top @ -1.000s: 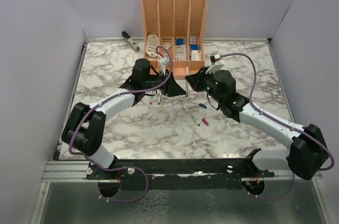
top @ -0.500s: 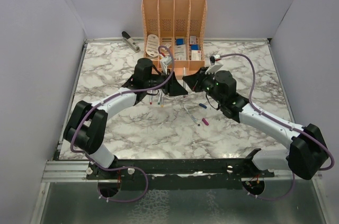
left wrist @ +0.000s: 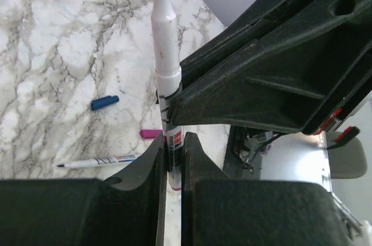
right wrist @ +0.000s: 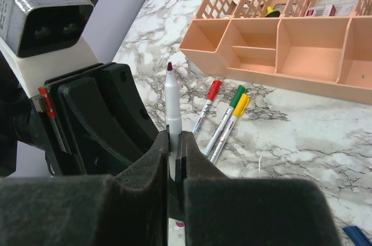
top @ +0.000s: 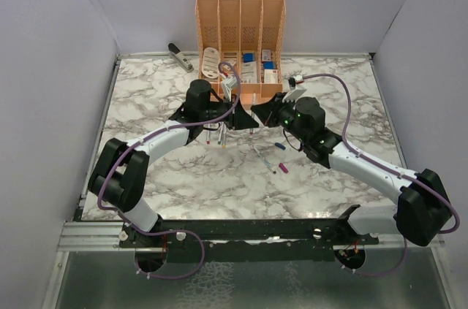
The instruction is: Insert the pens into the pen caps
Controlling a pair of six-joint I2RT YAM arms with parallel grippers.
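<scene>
Marble tabletop (top: 146, 97); L end effector (left wrist: 174, 146) + R end effector (right wrist: 173, 140) pinch one pen (left wrist: 165, 54).

Two white-and-black arms before us!
We see white shells and chunky black joints on left arm (top: 157, 139) and right arm (top: 369, 169), purple cables (top: 329, 74) looping alongside, left gripper (left wrist: 172, 141) and right gripper (right wrist: 172, 136) matte black.

A marbled worktop (top: 146, 97) — white, veined with grey. At its far edge stands an orange organiser (top: 240, 9), with a stapler (top: 180, 56) in the far left corner. Before the organiser lie three pens (right wrist: 228, 116) (red, green and yellow ends) side by side. Mid-worktop lie another pen (left wrist: 99, 161), a blue cap (left wrist: 104, 102) and a pink cap (left wrist: 150, 133) — none touching.
</scene>
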